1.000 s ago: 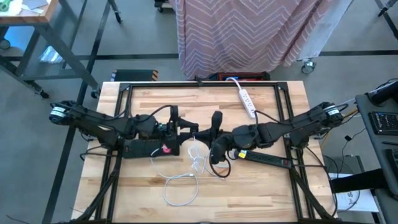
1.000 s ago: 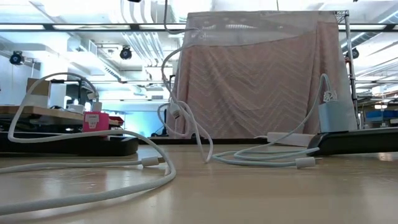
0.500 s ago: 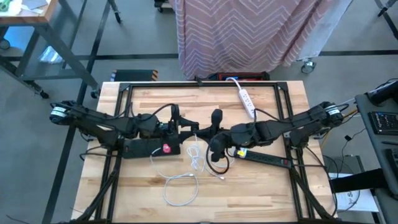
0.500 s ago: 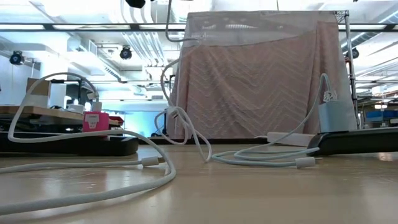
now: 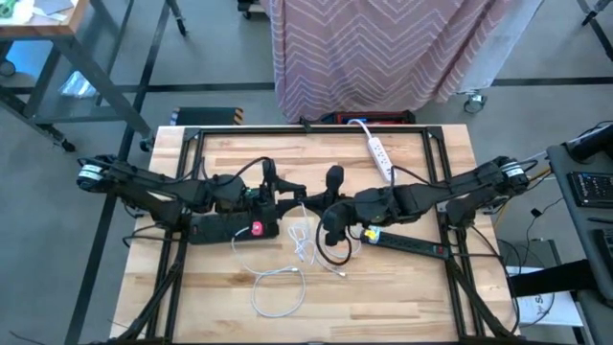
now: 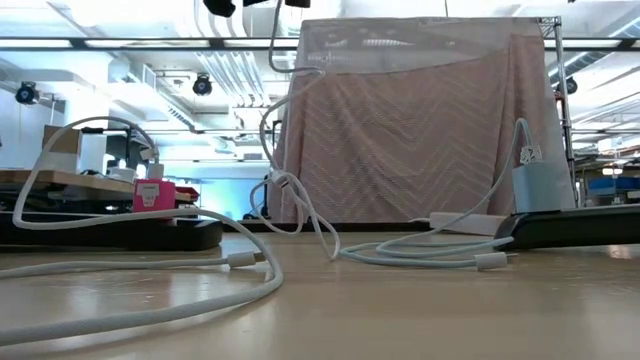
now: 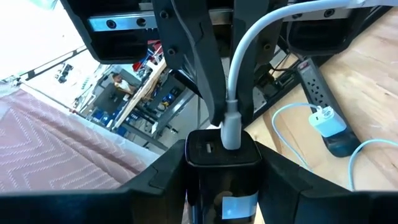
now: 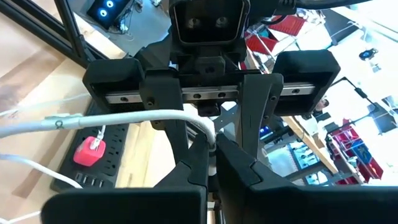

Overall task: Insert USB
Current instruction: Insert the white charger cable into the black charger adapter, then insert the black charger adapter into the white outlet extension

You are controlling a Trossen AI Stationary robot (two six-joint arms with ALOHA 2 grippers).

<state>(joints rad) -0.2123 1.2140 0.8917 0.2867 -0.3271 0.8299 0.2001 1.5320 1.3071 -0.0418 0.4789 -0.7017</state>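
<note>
**Two grippers meet over the middle of the worktop, plug in the charger**

The pale wooden worktop (image 5: 316, 287) carries loose loops of white cable (image 5: 280, 287) toward its near edge. A black power strip (image 5: 407, 242) lies by the right edge; a white power strip (image 5: 381, 156) lies near the far edge. Another black strip with a pink plug (image 5: 256, 229) sits left of centre.

Above the centre, the left gripper (image 7: 221, 163) has its jaws partly apart, clamped on a black charger block (image 7: 222, 152). The USB plug (image 7: 231, 127) sits in the block's port. The right gripper (image 8: 214, 155) has its jaws closed on the cable just behind the plug.

Beyond the far edge hangs a pink zigzag cloth (image 5: 383, 48). No writing is readable.
</note>
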